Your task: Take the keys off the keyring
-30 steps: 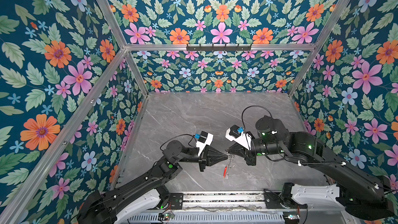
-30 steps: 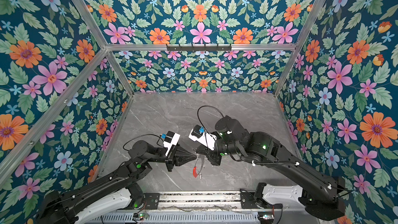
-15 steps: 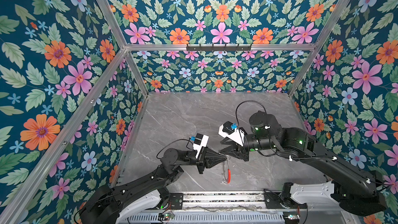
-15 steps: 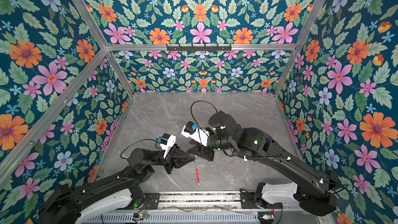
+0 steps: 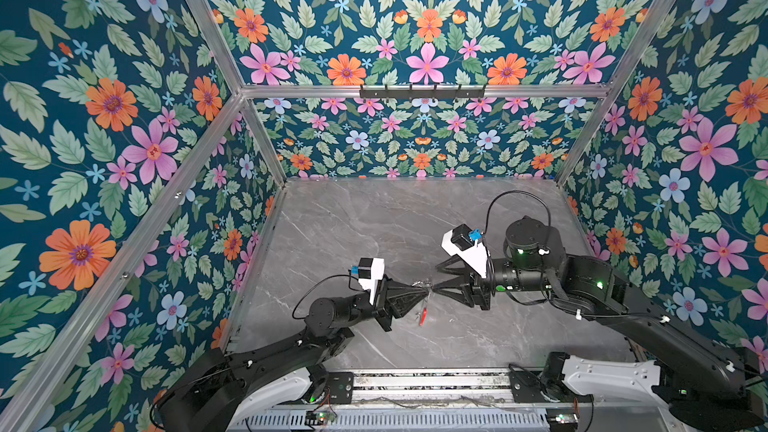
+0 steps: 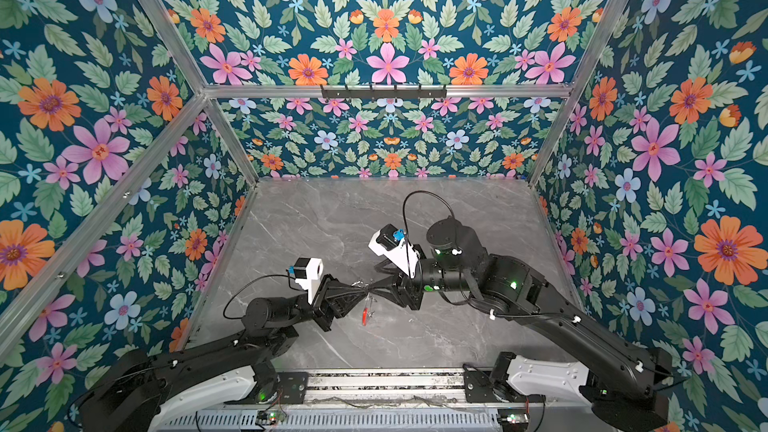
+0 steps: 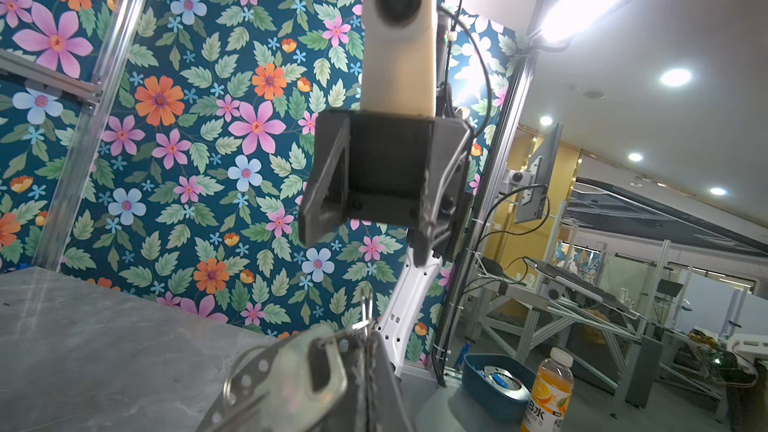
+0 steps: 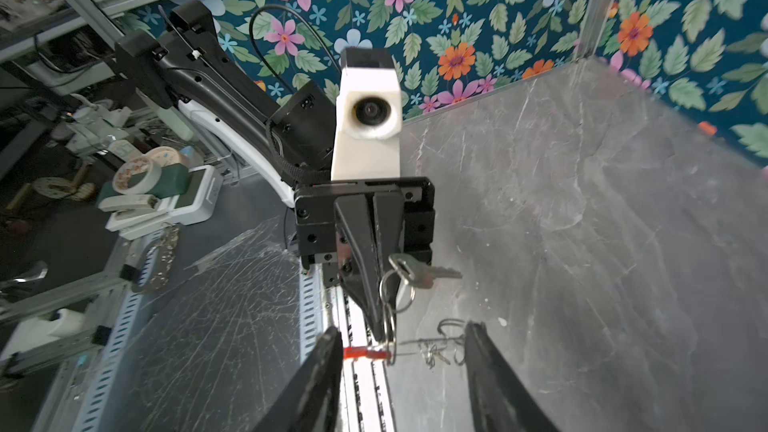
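My left gripper (image 5: 427, 289) is shut on the keyring, whose red sleeve (image 5: 422, 315) hangs below the tips, above the table. In the right wrist view a silver key (image 8: 419, 274) sticks out sideways beside the left gripper (image 8: 380, 332), on a small ring (image 8: 390, 322). The thin hoop (image 8: 436, 342) and red sleeve (image 8: 365, 353) run across under it. My right gripper (image 8: 403, 328) stands open, a finger on either side of the hoop, touching nothing. In the left wrist view the key (image 7: 307, 371) lies against my left gripper (image 7: 368, 361), opposite the right gripper (image 7: 365, 243).
Grey marble tabletop (image 5: 374, 234) with floral walls on three sides. A metal rail (image 5: 415, 384) runs along the front edge between the arm bases. Outside the cell stand a blue bin (image 7: 494, 384) and an orange drink bottle (image 7: 548, 392).
My right gripper has gone from shut to open and drawn back slightly from the left gripper's tip. Both arms shifted left, then only the right one went back right. The keyring stays in the left gripper.
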`<state>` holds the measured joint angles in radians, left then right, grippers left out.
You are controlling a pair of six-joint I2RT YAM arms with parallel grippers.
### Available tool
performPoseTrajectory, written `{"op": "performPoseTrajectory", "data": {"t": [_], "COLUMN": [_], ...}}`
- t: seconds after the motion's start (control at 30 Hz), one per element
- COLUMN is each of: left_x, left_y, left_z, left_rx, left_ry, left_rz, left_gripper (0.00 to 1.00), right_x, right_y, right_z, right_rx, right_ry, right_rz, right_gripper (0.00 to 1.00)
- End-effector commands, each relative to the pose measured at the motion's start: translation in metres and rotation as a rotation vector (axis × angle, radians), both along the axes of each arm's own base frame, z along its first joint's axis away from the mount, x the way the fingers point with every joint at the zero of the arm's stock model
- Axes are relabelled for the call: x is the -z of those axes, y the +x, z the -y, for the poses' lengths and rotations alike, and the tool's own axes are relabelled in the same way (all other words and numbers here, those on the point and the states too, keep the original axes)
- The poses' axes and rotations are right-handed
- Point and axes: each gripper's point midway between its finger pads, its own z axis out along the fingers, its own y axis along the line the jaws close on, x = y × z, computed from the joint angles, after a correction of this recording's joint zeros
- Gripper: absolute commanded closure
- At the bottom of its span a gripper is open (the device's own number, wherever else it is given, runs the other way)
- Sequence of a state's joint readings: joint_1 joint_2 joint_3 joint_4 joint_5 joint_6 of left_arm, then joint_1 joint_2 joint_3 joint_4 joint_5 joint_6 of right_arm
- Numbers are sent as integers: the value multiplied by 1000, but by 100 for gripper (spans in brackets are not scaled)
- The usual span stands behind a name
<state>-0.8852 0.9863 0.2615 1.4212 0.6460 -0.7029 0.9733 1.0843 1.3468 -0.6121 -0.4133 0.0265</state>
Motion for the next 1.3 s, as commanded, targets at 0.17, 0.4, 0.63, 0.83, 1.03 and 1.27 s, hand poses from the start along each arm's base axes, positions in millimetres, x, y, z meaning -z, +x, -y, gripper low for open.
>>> {"op": "performPoseTrajectory", "data": {"t": [0.17,0.4,0.63,0.83,1.03,1.27], "left_x": [-12,-9,-9,-10,-12,-7], "left_y": [1,3,5,4,3,10], "left_z": [-8,-6,-7,-7,-8,-8], "left_rx": [-53,-62,-72,-73,-71,-103], "left_ry": [-40,-22,-24,-22,-26,-6], "left_rz": [39,32,30,32,36,2], "left_gripper": [100,100,100,100,100,66], "right_x": [-4,-8,-5,-3,-6,-9], "right_y": [-10,-7,-7,-7,-4,-2], "right_z": [-14,-17,-19,-21,-17,-13], "right_rx": [-69,-68,-75,-80,-52,-37], "right_ry": [101,117,102,98,113,110], "right_rz": [-100,-94,-104,-109,-85,-56], "right_gripper": [61,67,90,89,100,100]}}
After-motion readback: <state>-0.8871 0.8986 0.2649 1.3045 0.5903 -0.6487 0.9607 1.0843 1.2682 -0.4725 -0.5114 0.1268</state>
